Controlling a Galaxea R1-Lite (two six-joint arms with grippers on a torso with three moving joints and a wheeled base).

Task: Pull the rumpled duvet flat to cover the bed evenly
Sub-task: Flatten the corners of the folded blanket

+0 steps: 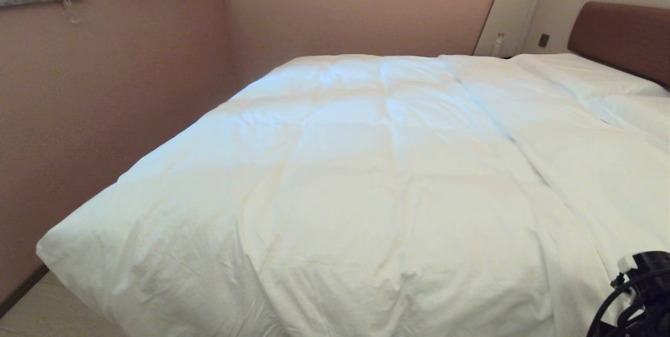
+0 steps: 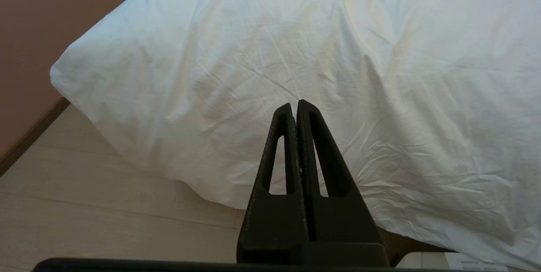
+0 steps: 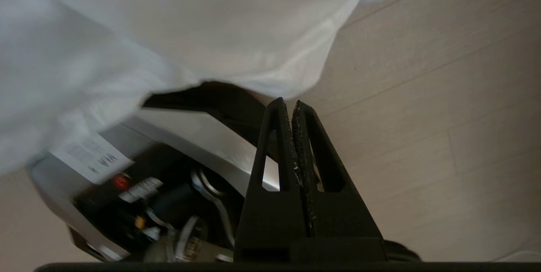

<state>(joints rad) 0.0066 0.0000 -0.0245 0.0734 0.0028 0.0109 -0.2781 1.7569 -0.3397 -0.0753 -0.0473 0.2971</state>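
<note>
duvet [image 1: 366,180] creased matt white cotton cloth, puffy, faint quilted squares, headboard [image 1: 623,38] brown padded upholstery, floor [image 2: 105,204] pale matt wood-look planks, left gripper [image 2: 296,105] matt black grainy plastic, robot base [image 3: 198,137] smooth silver casing

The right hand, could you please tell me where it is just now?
The right hand is shut and empty, low at the bed's near side, over the wooden floor beside the duvet's hanging edge.

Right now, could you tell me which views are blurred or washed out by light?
Head view: sharp, with warm glare above the headboard. Left wrist view: crisp creases on the duvet. Right wrist view: smeared by motion, its duvet edge soft.
</note>
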